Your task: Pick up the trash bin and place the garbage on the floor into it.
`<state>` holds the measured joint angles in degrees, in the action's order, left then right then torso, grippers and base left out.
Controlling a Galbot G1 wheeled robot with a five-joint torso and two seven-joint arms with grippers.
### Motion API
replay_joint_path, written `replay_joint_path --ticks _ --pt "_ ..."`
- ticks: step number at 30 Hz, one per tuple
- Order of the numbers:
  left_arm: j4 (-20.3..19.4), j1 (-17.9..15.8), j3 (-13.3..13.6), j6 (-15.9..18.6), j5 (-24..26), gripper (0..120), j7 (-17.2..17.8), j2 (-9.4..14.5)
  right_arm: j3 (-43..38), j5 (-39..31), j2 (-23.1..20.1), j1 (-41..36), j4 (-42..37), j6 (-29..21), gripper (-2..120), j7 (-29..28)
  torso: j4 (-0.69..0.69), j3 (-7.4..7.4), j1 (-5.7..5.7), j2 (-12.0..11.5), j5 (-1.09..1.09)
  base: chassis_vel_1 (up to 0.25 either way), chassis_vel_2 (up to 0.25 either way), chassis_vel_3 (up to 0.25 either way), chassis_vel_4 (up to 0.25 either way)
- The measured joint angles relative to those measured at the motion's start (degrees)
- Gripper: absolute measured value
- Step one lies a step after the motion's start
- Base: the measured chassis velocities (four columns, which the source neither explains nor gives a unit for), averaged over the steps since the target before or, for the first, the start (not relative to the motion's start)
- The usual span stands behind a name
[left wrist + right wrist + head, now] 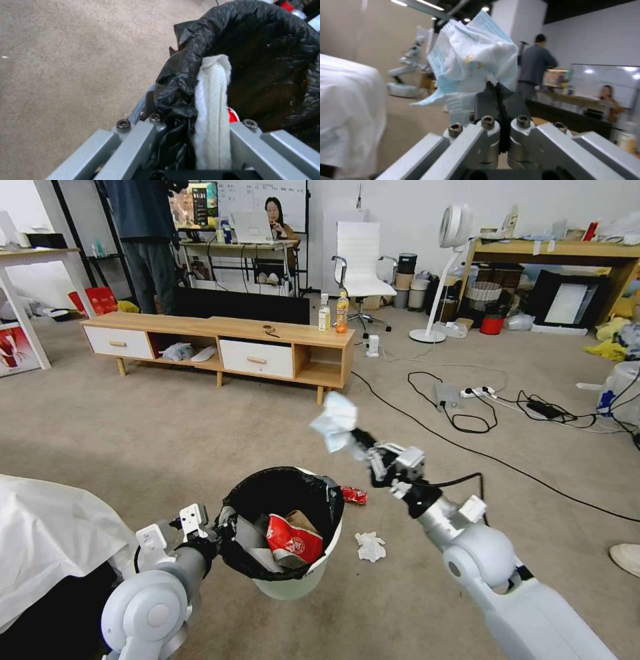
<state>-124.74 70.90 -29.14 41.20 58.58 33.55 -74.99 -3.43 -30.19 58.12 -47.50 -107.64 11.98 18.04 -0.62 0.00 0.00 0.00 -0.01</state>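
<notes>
Head view: right pincer [352,439] pinches a crumpled white-blue face mask [335,421].

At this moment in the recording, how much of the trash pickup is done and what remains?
Done: the left gripper holds the trash bin off the floor by its rim, with a red-white paper cup and brown paper inside. In hand: the right gripper holds a white-blue face mask raised beyond the bin. Left: a tissue wad and a crushed red can lie on the carpet.
</notes>
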Motion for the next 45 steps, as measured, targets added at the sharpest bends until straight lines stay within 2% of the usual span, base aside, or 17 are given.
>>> replay_joint_path --ticks 9,14,24,35,37,39,40,42,43,45 --pt "0.64 -0.60 0.23 0.03 -0.27 7 -0.02 0.00 7.42 -2.79 0.09 3.51 1.44 -1.89 0 0.15 -0.01 0.00 0.00 0.00 0.00 0.000 0.000 0.000 0.000" --pt "0.84 -0.79 0.25 0.03 -0.33 7 -0.11 -0.09 10.41 -3.66 -0.20 3.15 1.71 -3.71 0 -1.80 -0.01 0.00 0.00 0.00 0.01 0.000 0.000 0.000 0.000" --pt "1.13 -1.31 0.11 0.04 -0.31 7 -0.20 -0.05 10.95 -4.23 -3.07 -0.82 0.37 -7.75 0 -3.84 -0.02 0.00 0.00 0.00 0.01 0.000 0.000 0.000 0.000" --pt "0.96 -1.34 0.03 0.03 -0.27 7 -0.20 -0.25 10.11 -4.26 -4.68 -3.45 -0.81 -9.11 0 -5.23 -0.02 0.00 0.00 0.00 0.01 0.000 0.000 0.000 0.000" --pt "0.79 -1.16 0.01 0.02 -0.27 7 -0.20 -0.25 10.09 -4.27 -4.71 -3.54 -0.97 -9.46 4 -5.45 -0.01 0.00 0.00 0.00 0.01 0.000 0.000 0.000 0.000" --pt "0.38 -0.84 -0.01 0.02 -0.32 7 -0.17 -0.23 10.08 -4.36 -4.70 -3.54 -1.24 -10.12 16 -5.74 -0.01 0.00 0.00 0.00 0.01 0.000 0.000 0.000 0.000" --pt "0.38 -0.84 -0.01 0.02 -0.32 7 -0.17 -0.23 10.08 -4.36 -4.70 -3.54 -1.24 -10.12 16 -5.74 -0.01 0.00 0.00 0.00 0.01 0.000 0.000 0.000 0.000" --pt "0.08 -0.64 -0.02 0.01 -0.35 7 -0.16 -0.30 10.08 -4.73 -4.71 -3.54 -1.65 -10.88 25 -5.81 -0.01 0.00 0.00 0.00 0.01 0.000 0.000 0.000 0.000" --pt "0.08 -0.64 -0.02 0.01 -0.35 7 -0.16 -0.30 10.08 -4.73 -4.71 -3.54 -1.65 -10.88 25 -5.81 -0.01 0.00 0.00 0.00 0.01 0.000 0.000 0.000 0.000" --pt "-0.14 -0.53 0.05 0.00 -0.39 7 -0.14 -0.36 9.80 -5.32 -4.93 -3.87 -2.24 -11.87 37 -5.81 -0.01 0.00 0.00 0.00 0.01 0.000 0.000 0.000 0.000"
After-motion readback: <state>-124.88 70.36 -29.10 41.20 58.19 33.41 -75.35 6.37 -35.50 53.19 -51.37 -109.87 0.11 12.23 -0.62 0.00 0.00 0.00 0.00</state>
